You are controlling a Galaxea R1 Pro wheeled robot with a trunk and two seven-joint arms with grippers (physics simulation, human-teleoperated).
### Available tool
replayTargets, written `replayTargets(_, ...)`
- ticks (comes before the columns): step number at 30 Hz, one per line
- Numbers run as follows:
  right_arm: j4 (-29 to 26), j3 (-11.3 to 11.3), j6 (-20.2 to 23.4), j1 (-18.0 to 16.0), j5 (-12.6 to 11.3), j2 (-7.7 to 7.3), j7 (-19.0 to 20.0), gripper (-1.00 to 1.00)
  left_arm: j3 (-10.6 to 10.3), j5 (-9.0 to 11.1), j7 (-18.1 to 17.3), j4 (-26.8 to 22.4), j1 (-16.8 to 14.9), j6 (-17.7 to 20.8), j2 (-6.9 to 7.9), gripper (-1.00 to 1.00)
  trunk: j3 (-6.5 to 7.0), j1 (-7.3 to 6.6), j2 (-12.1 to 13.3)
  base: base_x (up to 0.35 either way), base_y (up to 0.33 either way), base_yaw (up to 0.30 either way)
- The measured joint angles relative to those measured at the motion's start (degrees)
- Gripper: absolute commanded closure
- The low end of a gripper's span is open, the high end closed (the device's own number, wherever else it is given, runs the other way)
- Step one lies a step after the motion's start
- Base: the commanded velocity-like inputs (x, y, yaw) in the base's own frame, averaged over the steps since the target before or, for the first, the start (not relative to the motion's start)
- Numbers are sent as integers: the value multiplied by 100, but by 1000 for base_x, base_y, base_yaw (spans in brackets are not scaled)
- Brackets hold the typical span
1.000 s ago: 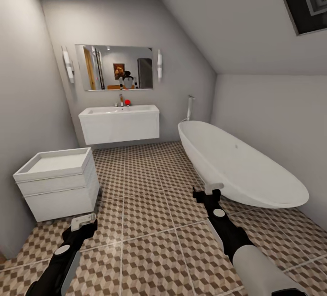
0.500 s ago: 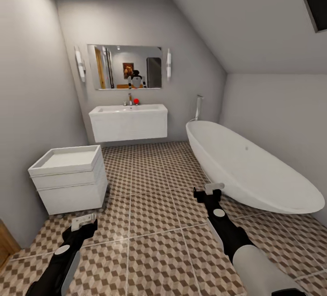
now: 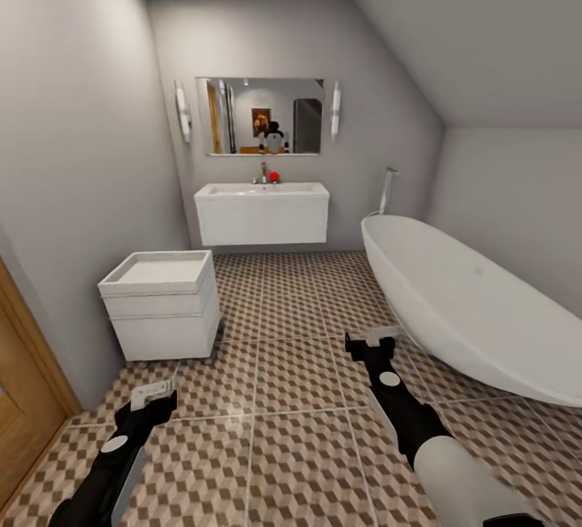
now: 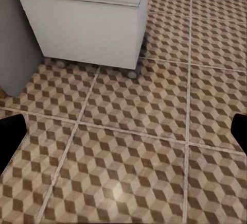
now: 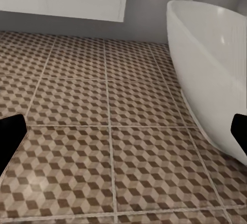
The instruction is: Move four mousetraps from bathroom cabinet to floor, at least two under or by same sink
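Observation:
The mousetraps are out of view. The white wall-hung bathroom sink [image 3: 261, 212] with a chrome tap hangs on the far wall under a mirror. The cube-patterned bathroom floor [image 3: 295, 365] stretches from it toward me. My left gripper [image 3: 153, 392] hovers open over bare tiles near the small white drawer unit; in the left wrist view its gripper [image 4: 123, 134] holds nothing. My right gripper [image 3: 370, 339] is open too, above tiles beside the bathtub, and in the right wrist view the gripper [image 5: 123, 134] is empty. An orange-brown wooden panel [image 3: 28, 398] stands at the left edge; I cannot tell if it is the cabinet.
A small white drawer unit [image 3: 162, 302] on castors stands against the left wall. A white oval bathtub [image 3: 469, 301] runs along the right side under the sloped ceiling. Open tiled floor lies between them up to the sink.
The camera has turned left, so the whole picture shifted right and the wooden panel came into view at the left edge. Both arms hold the same pose.

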Motion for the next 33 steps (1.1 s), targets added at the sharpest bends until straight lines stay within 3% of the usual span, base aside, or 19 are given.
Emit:
replayTargets(10, 8, 3, -1, -1, 0, 3, -2, -100, -14, 0, 5, 17, 1, 6, -6, -100, -45, 1, 0, -173, -185, 245)
replayTargets(33, 53, 3, -1, -1, 0, 11, -6, -100, -14, 0, 15, 19, 3, 6, -7, -100, -151, 0, 0, -7, -292, 247)
